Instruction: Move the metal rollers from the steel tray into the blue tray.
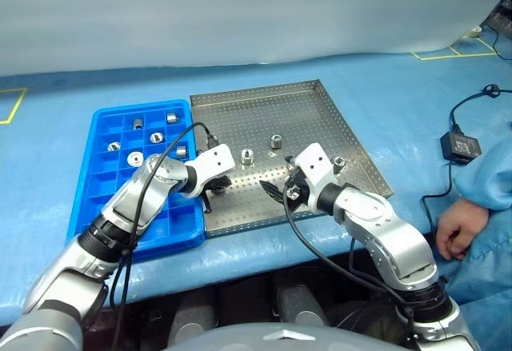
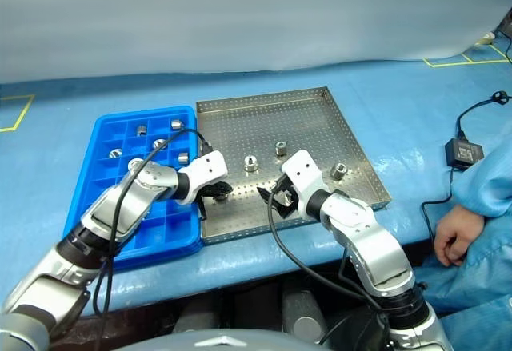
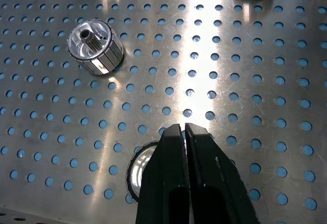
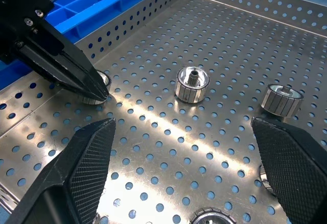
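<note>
- Metal rollers (image 1: 247, 157) stood on the steel tray's (image 1: 320, 115) perforated floor: two near its middle, one toward its right rim (image 1: 338, 161), and one by the left rim under the left gripper's (image 3: 184, 132) tips.
- Both trays lay side by side, touching, on a blue-covered worktop (image 1: 240, 71), against a pale plain backdrop.
- A black adapter (image 1: 459, 145) with its cable sat near the worktop's right edge, beside a person's hand (image 1: 458, 227) in a blue sleeve.
- Yellow tape marked the far corners.
- Blue tray (image 1: 104, 183): about half a dozen rollers sat in compartments at its far end; the near compartments were bare.
- Left gripper's fingers were pressed together, tips at the roller (image 4: 94, 94) by the rim; whether it was pinched I cannot tell.
- Right gripper (image 4: 184, 147) hovered over the steel tray's near edge, jaws spread wide, holding nothing.
</note>
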Tool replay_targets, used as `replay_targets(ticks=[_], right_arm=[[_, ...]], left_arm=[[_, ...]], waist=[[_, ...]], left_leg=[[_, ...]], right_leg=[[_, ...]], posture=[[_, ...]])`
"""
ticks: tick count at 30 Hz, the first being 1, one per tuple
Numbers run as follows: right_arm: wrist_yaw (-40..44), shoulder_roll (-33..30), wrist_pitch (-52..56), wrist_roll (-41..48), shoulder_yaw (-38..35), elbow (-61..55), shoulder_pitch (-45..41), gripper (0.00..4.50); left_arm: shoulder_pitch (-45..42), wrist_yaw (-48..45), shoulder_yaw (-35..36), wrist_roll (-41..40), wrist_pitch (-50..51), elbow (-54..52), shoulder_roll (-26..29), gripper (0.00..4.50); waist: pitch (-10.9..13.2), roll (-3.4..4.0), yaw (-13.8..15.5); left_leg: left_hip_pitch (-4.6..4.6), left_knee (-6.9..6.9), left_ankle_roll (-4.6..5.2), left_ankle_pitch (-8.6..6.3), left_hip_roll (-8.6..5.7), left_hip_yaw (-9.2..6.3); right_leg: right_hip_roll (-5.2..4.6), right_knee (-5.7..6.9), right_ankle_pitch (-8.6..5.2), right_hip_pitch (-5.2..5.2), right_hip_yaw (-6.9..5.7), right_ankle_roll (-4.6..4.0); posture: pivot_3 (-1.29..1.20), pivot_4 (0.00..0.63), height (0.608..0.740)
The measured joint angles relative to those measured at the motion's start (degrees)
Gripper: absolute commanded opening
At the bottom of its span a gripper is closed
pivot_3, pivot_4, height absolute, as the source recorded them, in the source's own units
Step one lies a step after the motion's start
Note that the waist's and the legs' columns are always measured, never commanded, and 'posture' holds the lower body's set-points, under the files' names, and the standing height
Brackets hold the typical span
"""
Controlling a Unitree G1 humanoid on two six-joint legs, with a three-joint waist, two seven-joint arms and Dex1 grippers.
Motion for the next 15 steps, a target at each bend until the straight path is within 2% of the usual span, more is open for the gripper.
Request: replay_targets(ticks=[4, 7, 12, 15], right_arm=[[0.0, 0.1, 0.0, 0.0, 0.4, 0.0, -0.4, 4.50], [0.0, 0.2, 0.0, 0.0, 0.5, 0.0, -0.5, 4.50], [0.0, 0.5, 0.0, 0.0, 0.5, 0.1, -0.5, 4.50], [0.0, 1.0, 0.0, 0.0, 0.8, 0.1, -0.6, 4.50]], left_arm=[[0.5, 0.9, 1.7, -1.7, 0.6, 0.1, -1.9, 0.05], [0.3, 0.9, 1.7, -1.2, -0.3, 0.1, -0.2, 0.60], [-3.4, -1.3, -2.0, 2.5, -0.7, -0.3, 5.5, 2.16], [-5.9, -4.6, -5.9, 4.8, -1.9, -1.9, 8.3, 2.16]], waist=[[0.1, -0.13, 0.1], [0.1, -0.19, 0.1], [0.2, -0.24, 0.2], [0.2, -0.24, 0.3]], left_leg=[[-0.12, 0.02, 0.01, 0.00, 0.00, -0.01], [-0.19, 0.01, 0.02, -0.01, -0.01, -0.01], [-0.46, 0.02, 0.02, -0.01, -0.05, -0.02], [-0.79, 0.08, 0.03, -0.01, -0.07, -0.01]], right_leg=[[-0.01, -0.04, 0.01, -0.06, 0.00, 0.03], [0.00, -0.05, 0.01, -0.13, 0.00, 0.03], [0.01, -0.04, 0.02, -0.38, -0.01, 0.03], [0.01, -0.03, 0.06, -0.71, 0.01, 0.07]], posture=[[-0.15, 0.150, 0.740], [-0.14, 0.150, 0.740], [-0.14, 0.150, 0.740], [-0.14, 0.150, 0.740]])
